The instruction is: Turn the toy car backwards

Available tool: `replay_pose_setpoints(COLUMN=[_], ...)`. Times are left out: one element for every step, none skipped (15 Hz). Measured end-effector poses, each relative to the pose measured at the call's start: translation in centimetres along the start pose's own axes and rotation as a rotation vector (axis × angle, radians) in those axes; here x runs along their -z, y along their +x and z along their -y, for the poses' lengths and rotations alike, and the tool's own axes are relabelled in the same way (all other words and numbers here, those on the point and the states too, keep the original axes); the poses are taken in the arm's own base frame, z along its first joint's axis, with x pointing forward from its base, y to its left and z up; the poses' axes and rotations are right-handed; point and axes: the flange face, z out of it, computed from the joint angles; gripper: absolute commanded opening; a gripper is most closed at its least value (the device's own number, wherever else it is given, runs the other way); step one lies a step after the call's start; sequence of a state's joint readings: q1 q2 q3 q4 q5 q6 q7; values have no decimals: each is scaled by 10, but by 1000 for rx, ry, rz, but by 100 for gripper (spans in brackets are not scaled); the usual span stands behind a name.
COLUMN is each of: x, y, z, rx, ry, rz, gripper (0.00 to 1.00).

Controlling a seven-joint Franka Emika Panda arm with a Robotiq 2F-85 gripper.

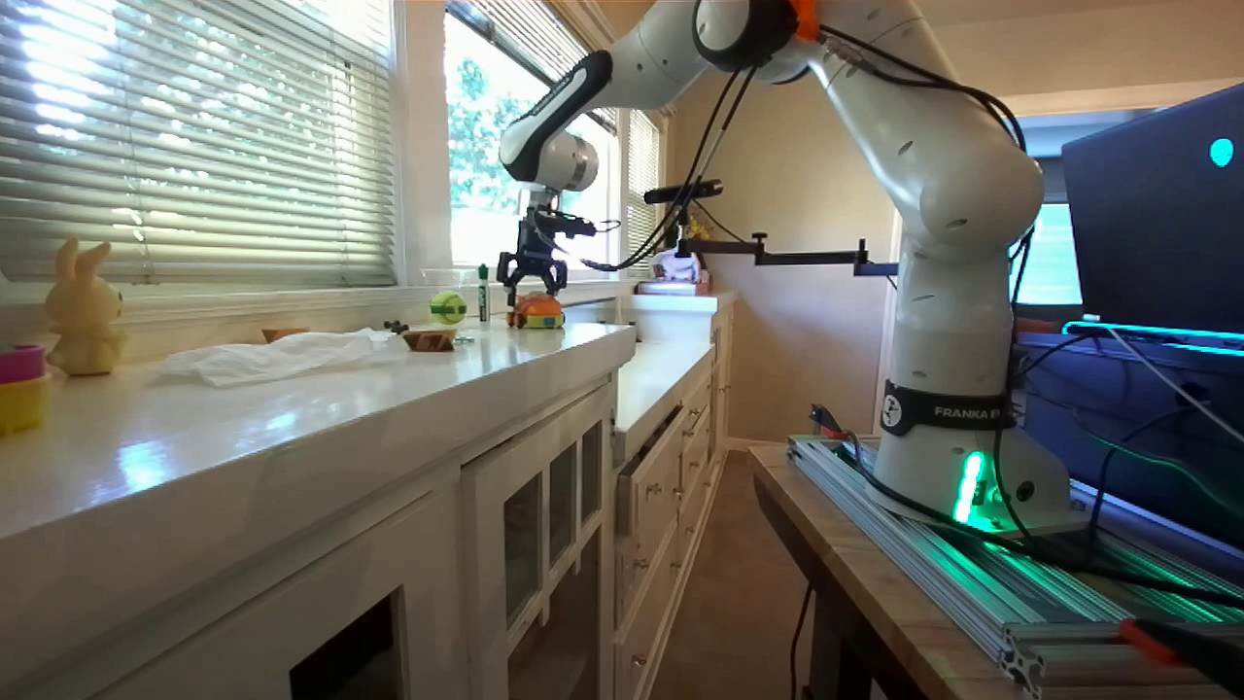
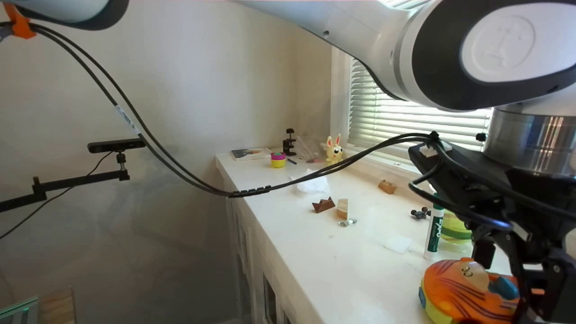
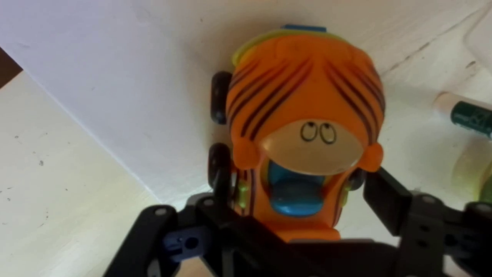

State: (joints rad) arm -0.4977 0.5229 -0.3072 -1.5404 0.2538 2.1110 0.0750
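Note:
The toy car [image 3: 303, 92] is a low orange tiger-like toy with dark stripes, a beige patch with eyes, a blue seat and dark wheels. It stands upright on the white counter and also shows in both exterior views [image 1: 537, 312] [image 2: 468, 294]. In the wrist view its striped rounded end points up the picture. My gripper [image 3: 300, 184] is open, pointing down over the car's seat end, also seen in an exterior view [image 1: 534, 289]. One finger is close along the left wheel side; a gap shows between the right finger and the body. The car's lower end is partly hidden by the gripper.
A green-and-white marker [image 2: 434, 231] stands upright beside the car, near a clear cup with a green ball [image 2: 455, 227]. Brown wooden pieces [image 2: 324, 205], a white cloth [image 2: 312, 184] and a yellow rabbit figure [image 2: 334, 150] lie farther along. The counter's front edge [image 1: 583, 352] is close.

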Motion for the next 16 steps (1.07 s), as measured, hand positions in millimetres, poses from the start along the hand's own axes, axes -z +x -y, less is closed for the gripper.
replay_pose_setpoints(x=[0, 1, 2, 2, 2, 2, 2, 3, 4, 6, 10, 15, 22, 29, 37, 45], y=[0, 1, 1, 1, 1, 0, -1, -3, -6, -10, -15, -21, -28, -36, -44, -52], z=[0, -2, -3, -2, -2, -2, 0, 3, 8, 15, 23, 31, 39, 47, 54, 59], rx=[-1, -4, -5, -6, -6, -5, -1, 5, 14, 28, 44, 64, 84, 106, 127, 144], ry=[-2, -3, -3, -3, -3, -3, -5, -6, -7, -9, -11, -16, -23, -31, -39, -45], rz=[1, -1, -2, -1, -1, 3, 8, 17, 29, 41, 53, 64, 75, 86, 93, 101], gripper=[50, 47, 46, 45, 45, 45, 45, 45, 45, 45, 45, 45, 45, 45, 45, 45])
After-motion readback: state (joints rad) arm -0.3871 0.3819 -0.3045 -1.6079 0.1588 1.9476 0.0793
